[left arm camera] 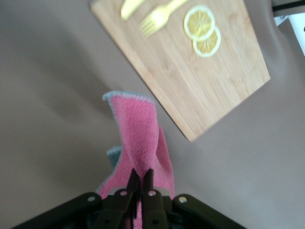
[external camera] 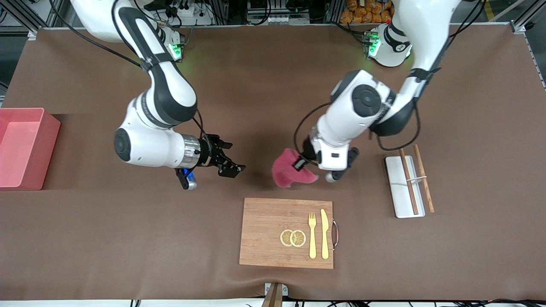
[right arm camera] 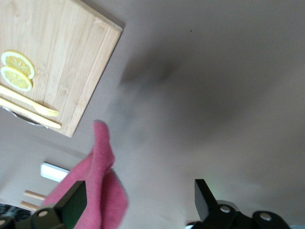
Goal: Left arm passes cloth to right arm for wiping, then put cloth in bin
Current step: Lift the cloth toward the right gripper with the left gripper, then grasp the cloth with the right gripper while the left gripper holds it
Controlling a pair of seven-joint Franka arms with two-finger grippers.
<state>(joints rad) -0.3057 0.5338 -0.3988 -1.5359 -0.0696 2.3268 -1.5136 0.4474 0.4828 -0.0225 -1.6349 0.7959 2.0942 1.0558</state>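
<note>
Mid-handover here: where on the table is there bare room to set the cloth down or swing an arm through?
Bare mat lies between the bin and the wooden board, and under the open right end effector. The left end effector holds the cloth up, over the mat just above the board. Crowded: the board's fork, knife, lemon slices; the white tray with chopsticks.

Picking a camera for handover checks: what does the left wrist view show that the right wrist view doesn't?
Only the left wrist view: the left gripper with its fingers shut on the cloth. Only the right wrist view: the right gripper, fingers open, beside the cloth, and the white tray. Both: the cloth, the wooden board, lemon slices and fork.
</note>
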